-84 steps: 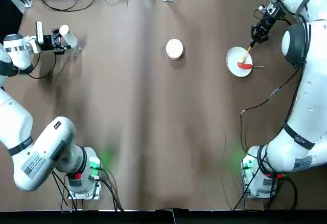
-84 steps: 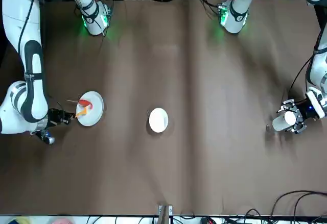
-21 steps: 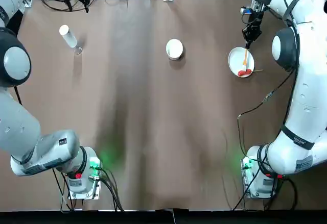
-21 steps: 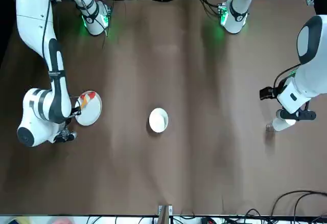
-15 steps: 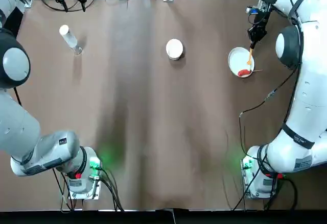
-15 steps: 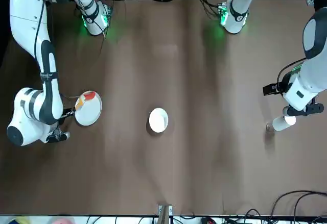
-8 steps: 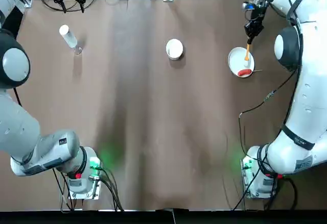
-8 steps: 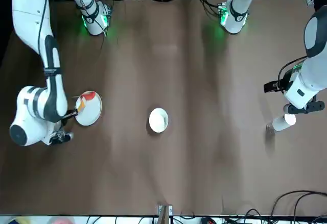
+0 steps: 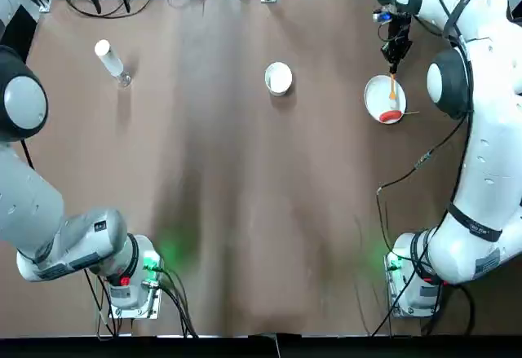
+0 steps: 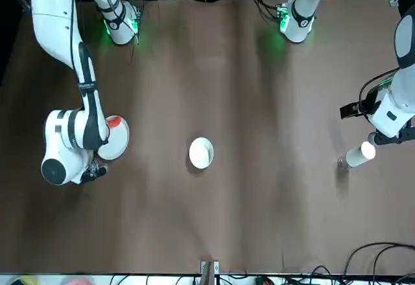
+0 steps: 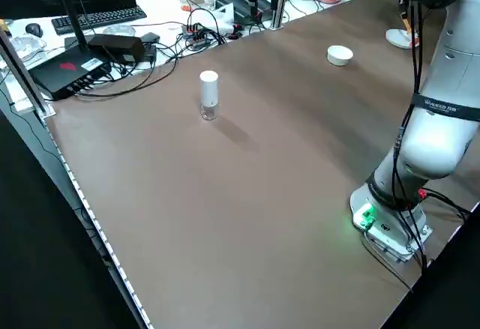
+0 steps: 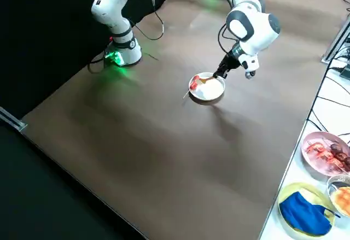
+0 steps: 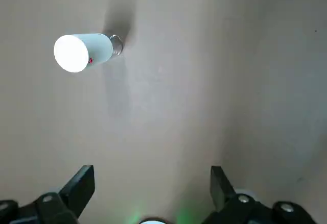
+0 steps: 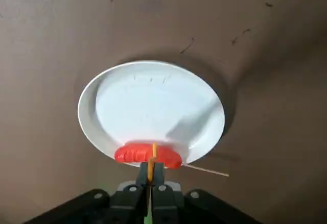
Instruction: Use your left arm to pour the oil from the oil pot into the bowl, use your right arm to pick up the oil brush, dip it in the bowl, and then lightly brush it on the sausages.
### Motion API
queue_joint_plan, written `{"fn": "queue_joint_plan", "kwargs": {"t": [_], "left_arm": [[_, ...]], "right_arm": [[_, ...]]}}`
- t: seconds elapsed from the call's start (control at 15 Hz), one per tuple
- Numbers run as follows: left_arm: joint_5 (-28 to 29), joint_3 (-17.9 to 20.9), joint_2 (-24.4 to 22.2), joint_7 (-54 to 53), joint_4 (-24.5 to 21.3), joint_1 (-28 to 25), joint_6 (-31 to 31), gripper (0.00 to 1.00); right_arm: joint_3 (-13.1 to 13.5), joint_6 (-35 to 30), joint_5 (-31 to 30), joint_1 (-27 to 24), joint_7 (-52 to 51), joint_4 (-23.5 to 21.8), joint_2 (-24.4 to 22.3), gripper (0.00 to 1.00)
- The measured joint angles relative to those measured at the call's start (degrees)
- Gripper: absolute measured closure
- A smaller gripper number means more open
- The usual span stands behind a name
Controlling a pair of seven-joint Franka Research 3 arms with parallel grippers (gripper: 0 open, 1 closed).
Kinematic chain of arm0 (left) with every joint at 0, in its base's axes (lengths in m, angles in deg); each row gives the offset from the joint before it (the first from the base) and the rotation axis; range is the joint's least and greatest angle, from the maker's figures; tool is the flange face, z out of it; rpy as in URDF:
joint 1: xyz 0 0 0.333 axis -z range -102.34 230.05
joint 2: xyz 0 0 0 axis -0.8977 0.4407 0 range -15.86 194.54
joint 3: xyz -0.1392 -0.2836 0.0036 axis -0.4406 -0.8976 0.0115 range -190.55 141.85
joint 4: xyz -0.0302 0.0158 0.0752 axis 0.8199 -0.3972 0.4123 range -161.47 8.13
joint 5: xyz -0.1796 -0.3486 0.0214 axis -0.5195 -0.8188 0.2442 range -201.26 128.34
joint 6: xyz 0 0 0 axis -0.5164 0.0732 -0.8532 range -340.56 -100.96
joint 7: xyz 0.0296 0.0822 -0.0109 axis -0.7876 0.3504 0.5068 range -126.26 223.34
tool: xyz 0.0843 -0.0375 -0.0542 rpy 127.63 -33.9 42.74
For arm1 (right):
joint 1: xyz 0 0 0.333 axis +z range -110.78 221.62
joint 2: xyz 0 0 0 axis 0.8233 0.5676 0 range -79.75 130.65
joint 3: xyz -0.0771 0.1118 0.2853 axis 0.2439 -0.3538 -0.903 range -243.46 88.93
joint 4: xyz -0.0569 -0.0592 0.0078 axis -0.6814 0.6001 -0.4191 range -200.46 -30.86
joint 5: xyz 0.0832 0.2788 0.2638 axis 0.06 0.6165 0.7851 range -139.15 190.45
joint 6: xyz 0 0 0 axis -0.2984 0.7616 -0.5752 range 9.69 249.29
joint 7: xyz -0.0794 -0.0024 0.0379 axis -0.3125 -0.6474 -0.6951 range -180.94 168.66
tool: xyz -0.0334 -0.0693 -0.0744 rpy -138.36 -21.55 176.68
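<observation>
The brown table [image 9: 245,211] spans the scene, read here as a clock from overhead, with 12 at the edge farthest from the robot's bases. The robot's right arm [image 9: 481,154] rises from its base at 4 o'clock and reaches to 2 o'clock, where the right gripper [image 14: 152,165] is closed on the oil brush, above the white plate. The left arm [image 9: 65,240], based at 8 o'clock, extends toward 10 o'clock; the left gripper [image 13: 152,168] hangs above the table on that side, its fingers spread apart with nothing between them. The white plate [image 9: 377,97] lies flat at 2 o'clock. The oil bottle [image 11: 209,95], clear below and white-capped above, stands upright on the table at 10 o'clock, near the left gripper but apart from it. The small white bowl [image 9: 278,78] sits upright at 12 o'clock, between bottle and plate. The oil brush [image 9: 392,89], yellow-orange, slants down over the plate toward its 6 o'clock side; whether its tip touches the sausage cannot be told. The red sausage [image 9: 390,116] rests on the plate between 5 and 6 o'clock of its rim, its thin pale stick [image 14: 205,170] poking past the edge toward 3 o'clock
</observation>
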Motion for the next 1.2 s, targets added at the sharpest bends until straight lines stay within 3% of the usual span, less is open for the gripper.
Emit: {"fn": "queue_joint_plan", "kwargs": {"t": [0.47, 0.73, 0.87, 0.93, 1.0, 1.2], "left_arm": [[0.0, -0.6, 1.0, 0.0, 0.0, 1.0, -1.3, 0.00], [0.0, -0.2, 1.0, -0.1, 0.6, 1.4, -1.5, 0.00], [0.0, 4.8, 0.6, -0.1, 1.2, 5.4, -1.5, 0.00], [-0.1, 11.6, -0.5, -0.2, 1.5, 10.8, -1.5, 0.00], [-0.9, 14.8, -1.5, -0.3, 1.6, 13.5, -1.4, 0.00], [-5.3, 21.5, -5.8, -0.3, 0.9, 20.6, -0.2, 0.00]], "right_arm": [[-0.5, 1.2, 0.3, 3.5, 7.4, -1.2, 0.6, 0.96], [-0.8, 1.3, 7.3, 5.4, 10.6, -0.6, 0.4, 0.96], [-0.7, 1.3, 14.1, 5.4, 11.4, 0.1, -0.4, 0.96], [-0.7, 1.5, 21.3, 5.4, 13.5, 0.7, -1.4, 0.96], [-0.8, 1.8, 24.5, 5.5, 15.0, 0.8, -1.7, 0.96], [-1.1, 3.8, 33.7, 7.5, 18.1, 0.9, -1.9, 0.96]]}}
